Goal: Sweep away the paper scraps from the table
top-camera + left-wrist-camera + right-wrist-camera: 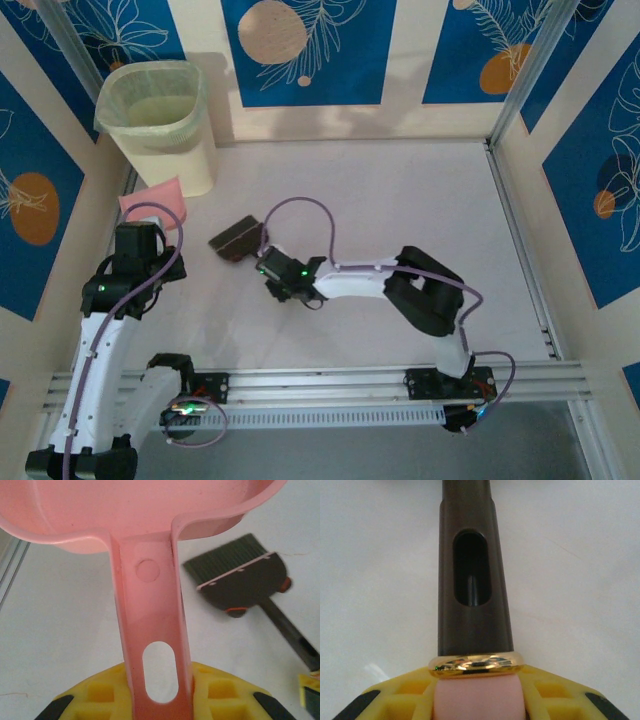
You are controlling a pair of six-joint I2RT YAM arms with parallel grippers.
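Pink dustpan (150, 605) is being held beside the bin (182, 160) by the pinching left fingers (100, 696), likely for emptying, while the right fingers (400, 694) are clamping the brush (237, 238) nearby.

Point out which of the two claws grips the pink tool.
The left claw: it is shut on the handle of the pink dustpan. The right claw is shut on the handle of the dark brush instead.
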